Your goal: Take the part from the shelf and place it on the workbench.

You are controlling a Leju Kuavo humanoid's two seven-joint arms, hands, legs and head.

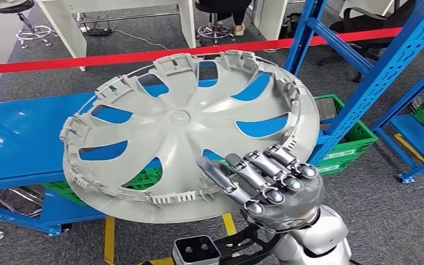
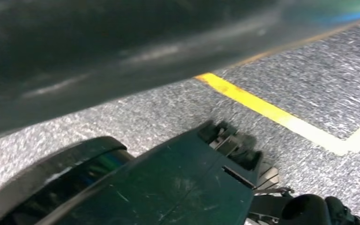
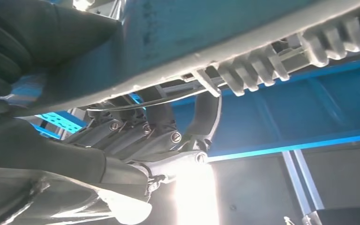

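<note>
One grey hubcap [image 1: 190,135] is gripped at its rim by the right robot hand [image 1: 270,185], over one blue shelf [image 1: 16,141]

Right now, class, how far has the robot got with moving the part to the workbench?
Done: the grey wheel cover is off the shelf. In hand: the right hand grips its near rim, holding it tilted above the blue shelf. Left: carrying it to the workbench, lowering it there and letting go.

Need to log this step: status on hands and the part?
Right hand grips the rim of the grey plastic wheel cover, fingers curled over its edge. Cover held tilted above the blue shelf, not set down. Left hand's state can't be told.
</note>
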